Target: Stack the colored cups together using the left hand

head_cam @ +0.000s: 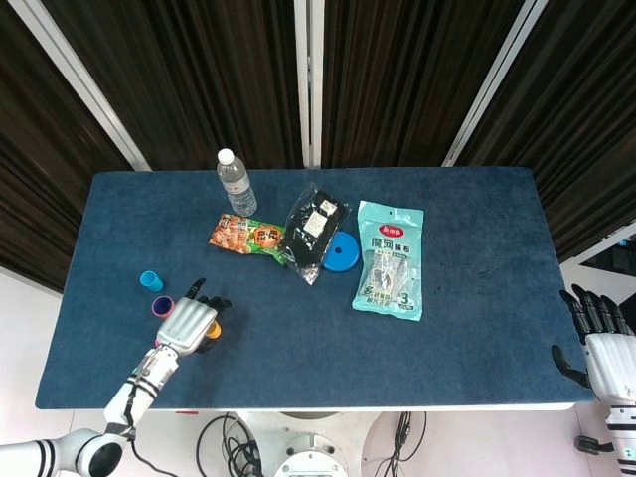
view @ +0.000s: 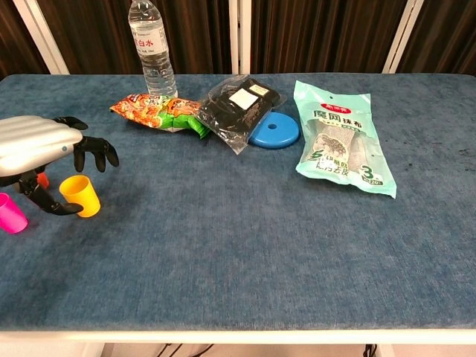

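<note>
Four small cups sit at the worktop's (view: 245, 245) left end, and the left hand (view: 33, 145) hovers over one of them. The yellow cup (view: 80, 195) stands upright just beneath and in front of the palm, its open mouth up; the dark fingers (view: 93, 151) are spread and curled downward on its far side, with the thumb touching or nearly touching its near side, not yet closed on it. The pink cup (view: 10, 213) stands just left of it, the orange cup (head_cam: 162, 306) behind the hand, the blue cup (head_cam: 150, 281) further back. The right hand (head_cam: 606, 348) hangs just off the right edge, fingers apart, holding nothing.
</note>
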Motion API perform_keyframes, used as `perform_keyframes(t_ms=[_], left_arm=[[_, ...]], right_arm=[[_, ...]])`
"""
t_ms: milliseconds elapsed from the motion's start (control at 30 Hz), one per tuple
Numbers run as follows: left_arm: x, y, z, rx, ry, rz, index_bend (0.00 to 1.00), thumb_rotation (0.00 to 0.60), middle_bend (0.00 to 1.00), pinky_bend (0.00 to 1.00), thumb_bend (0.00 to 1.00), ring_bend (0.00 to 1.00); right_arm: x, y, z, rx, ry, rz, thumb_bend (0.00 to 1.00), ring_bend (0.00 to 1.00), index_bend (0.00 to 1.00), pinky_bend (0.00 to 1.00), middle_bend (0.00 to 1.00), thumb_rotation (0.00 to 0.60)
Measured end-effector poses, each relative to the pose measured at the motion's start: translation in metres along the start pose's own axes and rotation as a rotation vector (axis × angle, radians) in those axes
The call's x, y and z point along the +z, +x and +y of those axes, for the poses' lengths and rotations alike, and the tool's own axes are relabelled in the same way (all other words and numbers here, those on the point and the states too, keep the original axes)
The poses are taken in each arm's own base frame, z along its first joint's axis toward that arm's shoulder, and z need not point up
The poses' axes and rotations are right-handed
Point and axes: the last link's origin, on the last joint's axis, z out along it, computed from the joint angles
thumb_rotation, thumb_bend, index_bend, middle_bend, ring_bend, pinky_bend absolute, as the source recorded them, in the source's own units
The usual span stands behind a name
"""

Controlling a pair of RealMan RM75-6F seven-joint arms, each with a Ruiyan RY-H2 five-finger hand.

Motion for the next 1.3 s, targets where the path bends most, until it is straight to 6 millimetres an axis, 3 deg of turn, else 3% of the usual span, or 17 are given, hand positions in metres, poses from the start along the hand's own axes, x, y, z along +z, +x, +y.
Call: perform_keyframes(t_ms=[567, 800, 1100, 1300], left_arm=[[0.005, -0.005, -0.005, -0.03, 0.021, -0.03, 0.47, 0.6, 0.47, 0.1, 0.24, 0.55], [0.003, -0.003, -0.005, -0.05, 0.022, -0.023, 0.49, 0.6, 0.48, 0.11, 0.25, 0.57], [-0.009, 0.027, -0.008, -0.074, 0.029, 0.063, 0.48, 0.6, 0.48, 0.11, 0.26, 0.56], [-0.023, 0.054, -0.031, -0.063, 0.106, 0.14, 0.48, 0.6, 0.48, 0.11, 0.26, 0.56]], right_arm=[[0.001, 0.0, 0.0, -0.006, -0.007, -0.01, 0.33, 0.0, 0.0, 0.0, 0.0, 0.6], [0.001, 0.0, 0.0, -0.007, -0.008, -0.011, 0.33, 0.0, 0.0, 0.0, 0.0, 0.6], [0.001, 0.003, -0.002, -0.007, 0.0, -0.004, 0.33, 0.0, 0.0, 0.0, 0.0, 0.6], [0.001, 0.004, -0.002, -0.007, 0.004, -0.002, 0.33, 0.0, 0.0, 0.0, 0.0, 0.6]])
